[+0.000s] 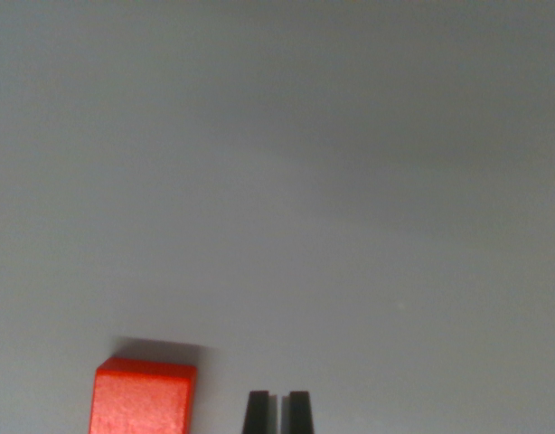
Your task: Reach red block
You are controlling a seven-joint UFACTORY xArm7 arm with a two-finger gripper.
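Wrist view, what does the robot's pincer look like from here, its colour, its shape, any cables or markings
Only the tips of the pincer show, at the bottom edge of the wrist view. They are two black fingers with flat, squared-off ends and straight sides, matte and plain. A thin pale line separates them. No cables, labels or markings are visible, and the rest of the arm is out of frame.

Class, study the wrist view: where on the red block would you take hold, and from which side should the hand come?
Grip the red block across its two flat vertical sides, coming down from above. Its top face is flat and level, it sits upright on the grey surface, and nothing crowds it. The hand is nearly shut and lies to the wrist view's right of the block, so it would likely need to open and shift left.
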